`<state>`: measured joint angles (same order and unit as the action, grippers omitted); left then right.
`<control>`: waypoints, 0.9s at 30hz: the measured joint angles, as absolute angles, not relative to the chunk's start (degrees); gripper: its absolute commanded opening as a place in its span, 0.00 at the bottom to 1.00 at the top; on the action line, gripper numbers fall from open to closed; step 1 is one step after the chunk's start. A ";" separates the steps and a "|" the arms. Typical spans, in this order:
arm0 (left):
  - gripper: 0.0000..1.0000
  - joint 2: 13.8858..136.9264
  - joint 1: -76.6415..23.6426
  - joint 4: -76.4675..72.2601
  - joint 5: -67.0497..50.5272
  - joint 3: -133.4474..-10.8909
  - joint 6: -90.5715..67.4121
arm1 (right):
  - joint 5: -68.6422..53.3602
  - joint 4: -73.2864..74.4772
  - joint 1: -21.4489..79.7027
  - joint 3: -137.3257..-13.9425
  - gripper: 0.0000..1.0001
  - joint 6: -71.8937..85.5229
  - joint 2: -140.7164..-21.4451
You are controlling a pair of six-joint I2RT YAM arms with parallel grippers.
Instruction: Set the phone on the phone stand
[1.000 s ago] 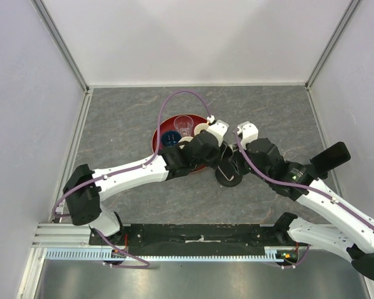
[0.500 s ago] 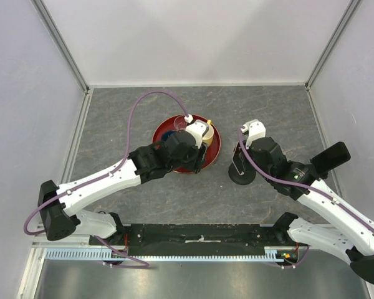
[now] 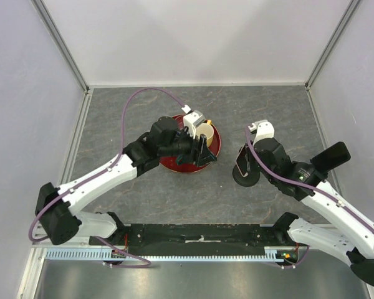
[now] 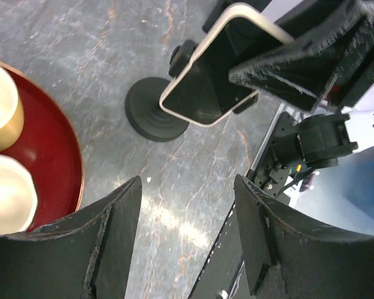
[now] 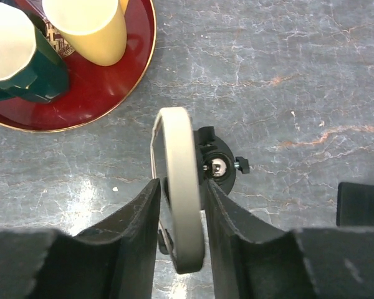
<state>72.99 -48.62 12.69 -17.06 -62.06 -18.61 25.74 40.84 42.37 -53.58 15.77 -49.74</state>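
The phone, silver-edged with a dark screen, stands on edge at the black phone stand. My right gripper is opening around it, one finger on each side. In the top view the right gripper sits over the stand's round base. The left wrist view shows the phone's screen leaning on the stand, above the base, with the stand's clamps at its edges. My left gripper is open and empty at the tray's right rim, left of the stand; its jaws frame bare table.
A red tray holds a yellow cup, a dark green mug and other cups. A black block lies near the right wall. Walls close in the table on three sides.
My left gripper has drawn back left from the stand to the tray's edge. My right gripper, with the phone at the stand, has shifted slightly right.
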 measured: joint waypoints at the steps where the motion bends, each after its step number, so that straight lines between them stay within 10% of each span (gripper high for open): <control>1: 0.67 74.30 -47.40 10.48 -19.94 -62.06 -18.79 | 25.85 41.54 42.19 -53.93 0.51 16.14 -49.69; 7: 0.67 83.15 -44.82 2.00 -32.75 -62.70 -19.07 | 25.69 44.73 41.98 -54.37 0.65 18.39 -46.81; 27: 0.69 109.47 -43.59 0.64 -55.46 -83.88 8.36 | 22.28 47.48 41.87 -57.52 0.55 16.25 -42.04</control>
